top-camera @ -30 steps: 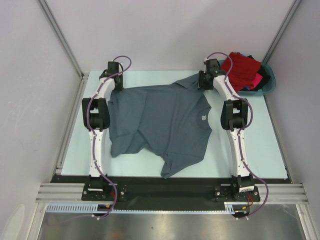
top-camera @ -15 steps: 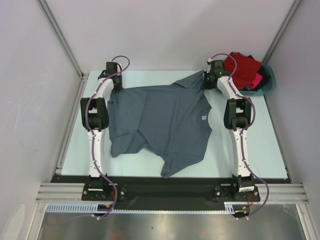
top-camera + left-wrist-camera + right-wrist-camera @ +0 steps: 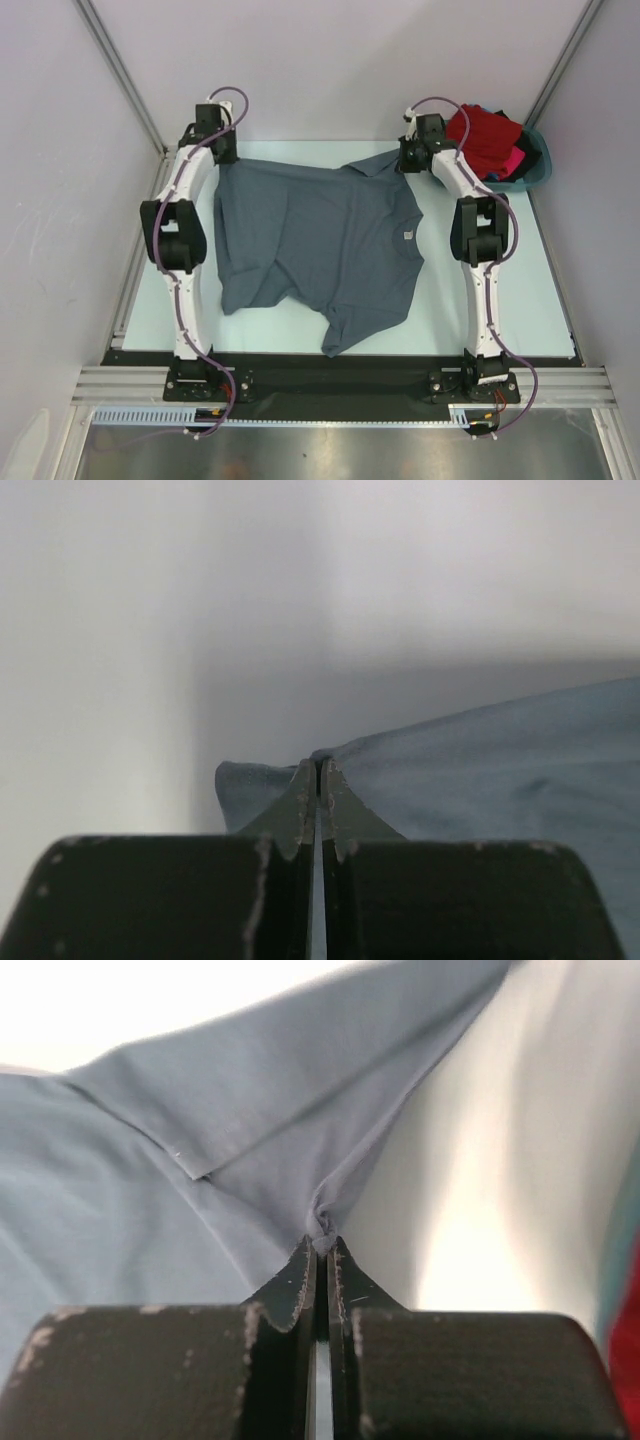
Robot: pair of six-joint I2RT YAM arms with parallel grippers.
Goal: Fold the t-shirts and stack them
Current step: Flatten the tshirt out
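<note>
At the far left corner of the pale surface (image 3: 530, 290), the left hand (image 3: 317, 768) is pinched shut on a corner of the slate-grey t-shirt (image 3: 320, 240), with a small fold of cloth caught between its tips. Far right, the right hand (image 3: 320, 1244) is likewise closed tight on a bunched edge of the same shirt. This shirt lies spread out between the two arms, lightly wrinkled, one part reaching the near edge. Its small white neck label (image 3: 408, 236) faces up close to the right arm. Beyond the right hand, a teal basin (image 3: 542, 172) sits in the far right corner, holding a red t-shirt (image 3: 485, 135) heaped over a pink t-shirt (image 3: 515, 161) and a dark t-shirt (image 3: 530, 150)
</note>
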